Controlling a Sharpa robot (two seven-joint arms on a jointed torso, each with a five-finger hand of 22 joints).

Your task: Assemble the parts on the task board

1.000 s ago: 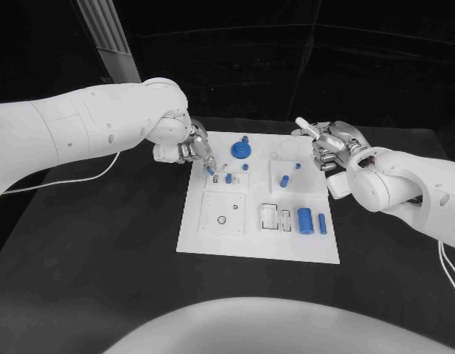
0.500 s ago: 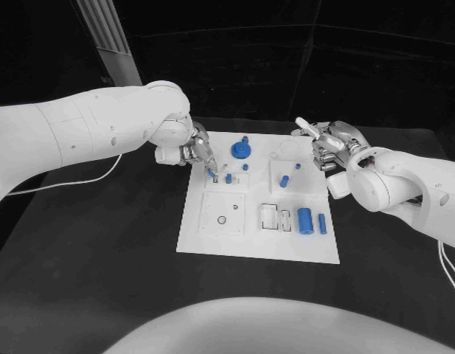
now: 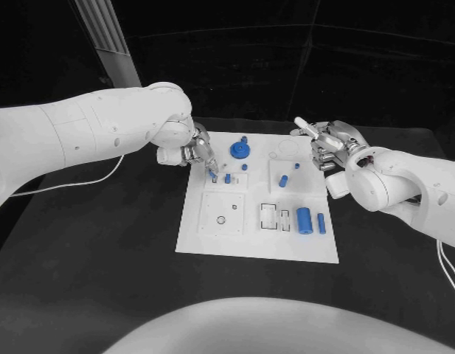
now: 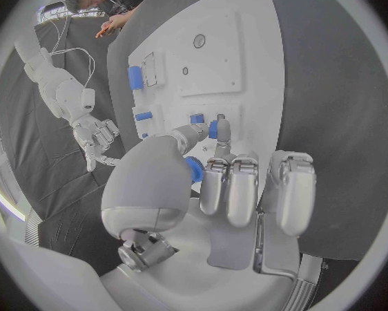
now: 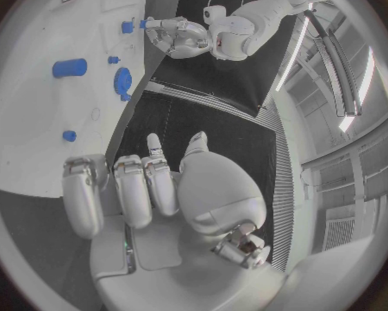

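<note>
- Task board (image 3: pixel 257 240) lies flat in the middle of the desk (image 3: pixel 89 251), long side running away from the robot.
- Left hand (image 3: pixel 193 150) is over the board's far left corner, fingers pointing down at a small blue peg (image 3: pixel 215 178) near the left edge. In the left wrist view the thumb and a fingertip (image 4: pixel 220 126) close around a blue peg (image 4: pixel 212 128); looks pinched, the other fingers are curled in alongside.
- Second small blue peg (image 3: pixel 228 178) stands just beside the first, toward the board's middle.
- Blue gear (image 3: pixel 240 150) sits at the far edge of the board, just beside the left hand, not touched.
- Right hand (image 3: pixel 332 147) hangs at the board's far right corner, above the desk edge of the board, fingers side by side, nothing in it. Wrist view agrees: fingers (image 5: pixel 132 190) loosely extended, palm empty.
- Blue cylinder (image 3: pixel 285 180) lies in the board's middle, near the right hand but apart from it.
- Two larger blue cylinders (image 3: pixel 306 220) lie side by side near the board's right edge, on the near half, well apart from both hands.
- Near left part of the board has a raised white square plate (image 3: pixel 224 214) with a small hole.
</note>
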